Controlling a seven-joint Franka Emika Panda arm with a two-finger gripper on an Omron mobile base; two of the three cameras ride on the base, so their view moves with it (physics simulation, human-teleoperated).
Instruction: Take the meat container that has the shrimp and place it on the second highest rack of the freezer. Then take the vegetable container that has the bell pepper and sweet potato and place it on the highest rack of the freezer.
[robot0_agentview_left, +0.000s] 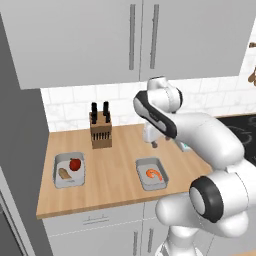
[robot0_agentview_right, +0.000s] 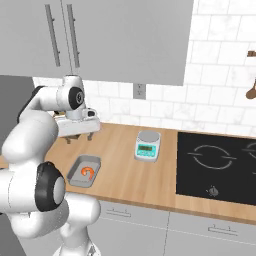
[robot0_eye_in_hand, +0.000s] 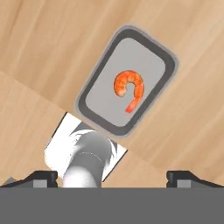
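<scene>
Hand view: we see the gripper (robot0_eye_in_hand: 112, 177) with its jaws wide apart above the counter (robot0_eye_in_hand: 39, 52); the shrimp (robot0_eye_in_hand: 129, 89) in its tray (robot0_eye_in_hand: 94, 94) lies ahead, apparently nearer the front edge, tray's long axis diagonal.

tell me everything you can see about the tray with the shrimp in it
The shrimp tray is a shallow rectangular grey container with rounded corners, a darker rim and a lighter flat floor. It lies flat on the wooden counter near the front edge, lid-less, apart from the other tray. A single curled orange-pink shrimp lies on its floor, much smaller than the tray. The open gripper hangs above it, not touching.
</scene>
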